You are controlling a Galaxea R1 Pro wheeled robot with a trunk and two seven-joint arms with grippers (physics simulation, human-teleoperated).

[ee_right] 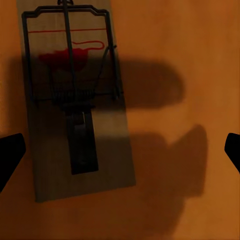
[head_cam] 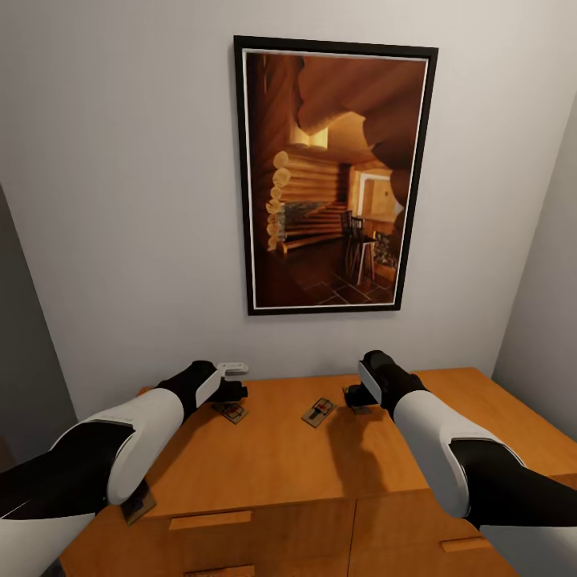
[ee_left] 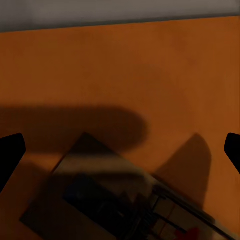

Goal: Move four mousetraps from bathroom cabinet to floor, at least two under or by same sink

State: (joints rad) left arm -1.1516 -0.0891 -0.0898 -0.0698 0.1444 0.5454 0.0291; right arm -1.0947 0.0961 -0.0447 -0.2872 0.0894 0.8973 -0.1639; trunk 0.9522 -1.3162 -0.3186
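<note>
Several mousetraps lie on the flat top of the orange-brown cabinet (head_cam: 272, 457). One mousetrap (head_cam: 233, 413) sits just under my left gripper (head_cam: 233, 396), a second mousetrap (head_cam: 318, 412) lies in the middle, and a third (head_cam: 358, 409) is partly hidden beneath my right gripper (head_cam: 357, 395). Another dark slab (head_cam: 138, 506) peeks out under my left forearm near the front edge. In the left wrist view the gripper (ee_left: 120, 152) is open above a blurred trap (ee_left: 110, 200). My right gripper (ee_right: 120, 152) is open too, over a trap (ee_right: 75, 105) with its wire spring and red mark showing.
A large framed picture (head_cam: 334, 172) of a log cabin hangs on the white wall behind the cabinet. Grey walls close in at the left and right. Drawer fronts with wooden bar handles (head_cam: 210, 519) face me along the cabinet's front.
</note>
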